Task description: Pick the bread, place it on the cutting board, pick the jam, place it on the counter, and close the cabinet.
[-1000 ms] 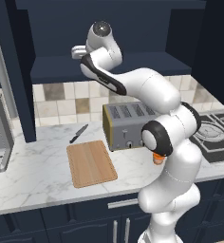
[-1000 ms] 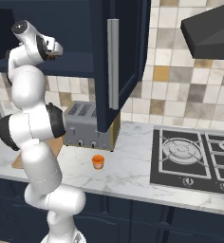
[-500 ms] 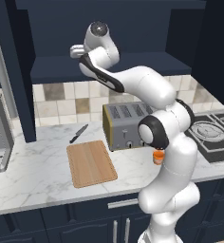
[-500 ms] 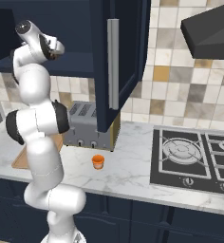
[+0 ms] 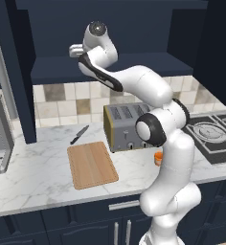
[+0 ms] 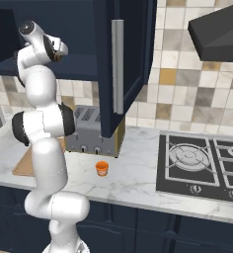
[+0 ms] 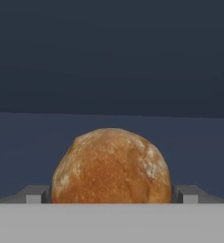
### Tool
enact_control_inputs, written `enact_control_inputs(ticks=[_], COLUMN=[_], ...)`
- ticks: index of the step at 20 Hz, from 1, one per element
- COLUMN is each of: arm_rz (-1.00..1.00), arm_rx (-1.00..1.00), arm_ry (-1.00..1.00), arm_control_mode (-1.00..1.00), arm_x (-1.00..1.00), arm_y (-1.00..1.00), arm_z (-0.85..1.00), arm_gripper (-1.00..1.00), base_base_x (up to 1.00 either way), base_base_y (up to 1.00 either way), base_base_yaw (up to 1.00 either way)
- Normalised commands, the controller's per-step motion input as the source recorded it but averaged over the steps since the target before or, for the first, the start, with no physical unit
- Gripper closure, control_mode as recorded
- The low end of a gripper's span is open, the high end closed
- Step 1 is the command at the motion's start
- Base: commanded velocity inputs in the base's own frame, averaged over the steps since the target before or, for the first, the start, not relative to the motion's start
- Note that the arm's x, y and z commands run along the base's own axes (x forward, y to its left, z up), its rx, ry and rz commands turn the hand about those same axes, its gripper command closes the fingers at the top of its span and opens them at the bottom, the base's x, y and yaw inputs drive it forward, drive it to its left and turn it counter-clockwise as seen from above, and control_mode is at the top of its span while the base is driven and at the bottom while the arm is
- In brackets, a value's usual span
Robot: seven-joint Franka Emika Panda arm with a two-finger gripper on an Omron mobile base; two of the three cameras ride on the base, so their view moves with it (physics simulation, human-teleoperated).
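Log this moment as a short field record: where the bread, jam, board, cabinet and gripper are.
bread: inside the cabinet, between the fingertips
gripper: raised into the cabinet, one fingertip on each side of the bread; grip cannot be judged
jam: on the counter, in front of the toaster
cutting board: bare, on the counter
cabinet: door open

Bread (image 7: pixel 111 166) had a rough, matt, mottled brown crust. Cutting board (image 5: pixel 91 164) was light matt wood, just left of the brushed-metal toaster (image 5: pixel 126 125). Worktop (image 6: pixel 138 175) looked like smooth veined marble. Cabinet (image 6: pixel 119 59) was flat matt navy with a silver metal handle (image 6: pixel 117 66). Jam (image 6: pixel 102 168) was smooth orange.
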Motion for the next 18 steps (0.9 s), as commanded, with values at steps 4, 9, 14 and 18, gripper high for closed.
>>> enact_control_inputs(ticks=[4,9,14,18], arm_rz=[0.00,0.00,0.00,0.00], arm_rx=[0.00,0.00,0.00,0.00], arm_ry=[0.00,0.00,0.00,0.00], arm_control_mode=[-1.00,-1.00,-1.00,-1.00], arm_x=[0.05,-0.11,-0.34,-0.48], arm_y=[0.02,0.00,0.00,0.00], arm_z=[-0.07,-0.02,0.00,-0.01], arm_gripper=[1.00,1.00,1.00,1.00], base_base_x=[0.00,0.00,0.00,0.00], base_base_y=[0.00,0.00,0.00,0.00], base_base_yaw=[0.00,0.00,0.00,0.00])
